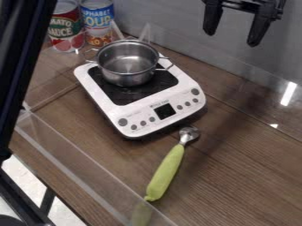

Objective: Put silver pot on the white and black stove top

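Wooden counter (pixel 242 168); pincer (pixel 236 22) spread wide, top cropped; pot (pixel 127 62) hides stove's (pixel 139 99) rear.

Lettering shows on 2 cans. The red one (pixel 65 31) carries large white capitals, cut off at the side, with "MAT" legible. The blue-labelled one (pixel 98 18) bears capitals reading "OUP". Print on the white stove's front panel (pixel 161 113) is too small to read.
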`<state>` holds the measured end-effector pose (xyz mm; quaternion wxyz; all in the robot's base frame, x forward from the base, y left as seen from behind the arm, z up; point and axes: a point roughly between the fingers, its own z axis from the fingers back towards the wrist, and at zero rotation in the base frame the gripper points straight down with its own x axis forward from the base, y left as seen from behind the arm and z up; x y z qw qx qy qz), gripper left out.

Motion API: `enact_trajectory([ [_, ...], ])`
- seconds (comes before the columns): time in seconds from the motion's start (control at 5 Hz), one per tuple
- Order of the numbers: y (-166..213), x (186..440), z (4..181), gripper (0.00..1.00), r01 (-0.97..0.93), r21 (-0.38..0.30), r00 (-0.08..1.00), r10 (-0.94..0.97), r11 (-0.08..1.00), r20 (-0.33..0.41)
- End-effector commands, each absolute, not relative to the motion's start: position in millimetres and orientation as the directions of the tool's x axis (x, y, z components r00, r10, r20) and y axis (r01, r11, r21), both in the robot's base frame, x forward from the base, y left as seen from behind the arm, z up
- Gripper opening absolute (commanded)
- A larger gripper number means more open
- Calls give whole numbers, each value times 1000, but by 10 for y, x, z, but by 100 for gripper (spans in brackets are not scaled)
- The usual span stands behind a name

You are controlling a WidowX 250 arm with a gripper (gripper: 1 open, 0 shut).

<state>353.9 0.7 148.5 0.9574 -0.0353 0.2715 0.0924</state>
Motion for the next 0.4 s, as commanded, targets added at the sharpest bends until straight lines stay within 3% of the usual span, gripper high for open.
enact_trajectory([
  [0.0, 763, 3565, 2036, 100, -246, -32, 812, 188, 969, -552],
  [0.2, 891, 3593, 1989, 100, -218, -33, 811, 162, 975, -562],
])
